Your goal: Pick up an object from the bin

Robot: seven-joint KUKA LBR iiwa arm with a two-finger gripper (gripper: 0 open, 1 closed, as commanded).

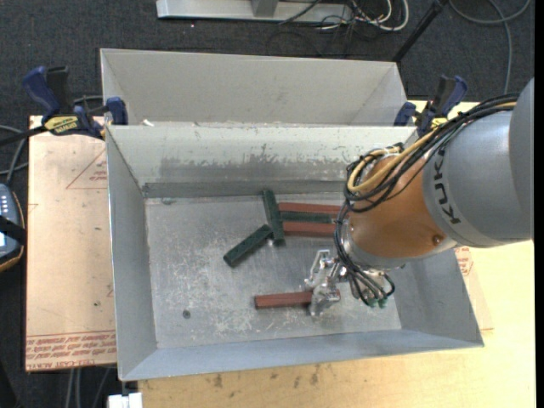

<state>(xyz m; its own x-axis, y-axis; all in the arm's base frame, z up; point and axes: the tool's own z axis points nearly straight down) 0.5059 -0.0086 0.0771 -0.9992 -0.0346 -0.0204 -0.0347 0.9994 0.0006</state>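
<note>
My gripper (pixel 320 296) is low in the bin's front right part, its metal fingers at the right end of a reddish-brown flat bar (pixel 280 300) that lies on the floor. The fingers seem to straddle that end of the bar. A dark green bar (pixel 247 246) lies aslant to the upper left of the gripper. Another dark green bar (pixel 272 217) stands behind it, touching three stacked bars, two brown (pixel 308 208) and one green (pixel 308 226), which run under the arm.
The arm with its orange cover and cables hangs over the bin's right side and hides the floor there. The bin's left third has bare floor.
</note>
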